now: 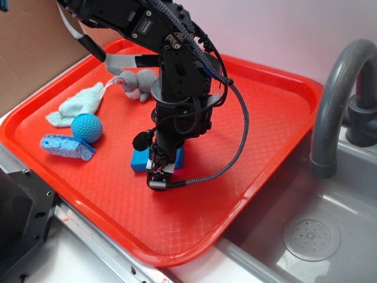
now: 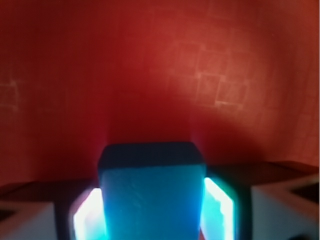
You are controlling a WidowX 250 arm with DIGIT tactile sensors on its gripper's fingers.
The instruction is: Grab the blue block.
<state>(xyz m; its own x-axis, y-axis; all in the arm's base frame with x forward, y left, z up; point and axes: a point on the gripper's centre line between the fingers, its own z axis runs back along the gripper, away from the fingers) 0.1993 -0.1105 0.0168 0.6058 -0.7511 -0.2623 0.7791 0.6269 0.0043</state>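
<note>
The blue block (image 1: 140,160) lies on the red tray (image 1: 253,135), mostly hidden under my gripper (image 1: 160,174), which points straight down on it. In the wrist view the blue block (image 2: 152,195) fills the space between my fingers, one end facing the camera. The two pads (image 2: 89,215) glow cyan on either side and sit against the block's long sides with no gap showing. My gripper (image 2: 152,212) is shut on the block, which still rests on the tray (image 2: 160,75).
A teal-blue ball (image 1: 87,127), a lighter blue sponge piece (image 1: 66,146), a pale cloth (image 1: 78,104) and a grey plush toy (image 1: 136,83) lie at the tray's left and back. A grey faucet (image 1: 336,100) and sink (image 1: 312,236) stand right of the tray.
</note>
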